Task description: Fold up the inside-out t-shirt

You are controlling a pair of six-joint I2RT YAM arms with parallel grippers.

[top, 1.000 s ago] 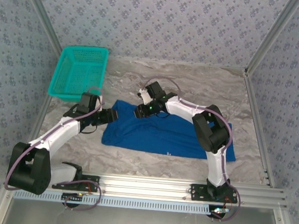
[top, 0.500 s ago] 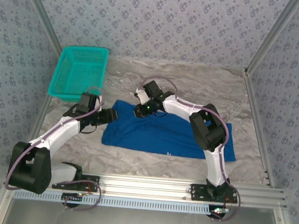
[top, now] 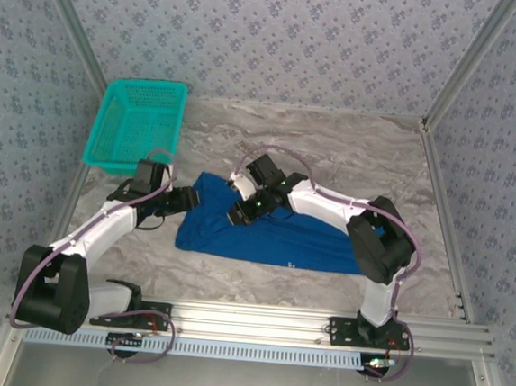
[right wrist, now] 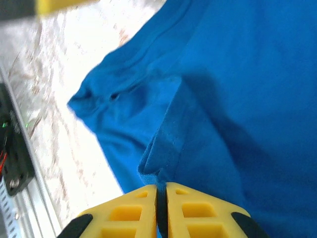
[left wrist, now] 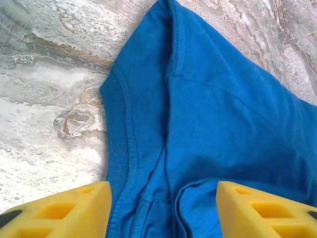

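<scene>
The inside-out t-shirt (top: 299,240) is spread on the marbled table (top: 352,156), to the near right of the teal mesh basket (top: 146,84) and apart from it. Its long axis runs sideways, leading away from the basket towards the right.

The shirt end closest to the basket is straddled by the left gripper (top: 188,199). In the left wrist view its yellow fingers (left wrist: 84,208) are seen spread wide, with a stitched hem and a doubled ridge of the blue cloth (left wrist: 223,124) lying between them, so the left gripper (left wrist: 163,210) holds nothing.

The right gripper (top: 238,213) is set a little farther from the basket, over the same end of the shirt. In the right wrist view its fingers (right wrist: 124,213) are pressed together, and a hemmed flap of the shirt (right wrist: 237,74) runs down into them. The right gripper (right wrist: 161,210) is therefore judged to be pinched on that flap.

The end by the basket is nearer to both grippers, while the far end is left unattended beneath the right forearm. For a fold along the long axis, that forearm is judged to be the one obstruction. The basket stands to the side, out of the way.
</scene>
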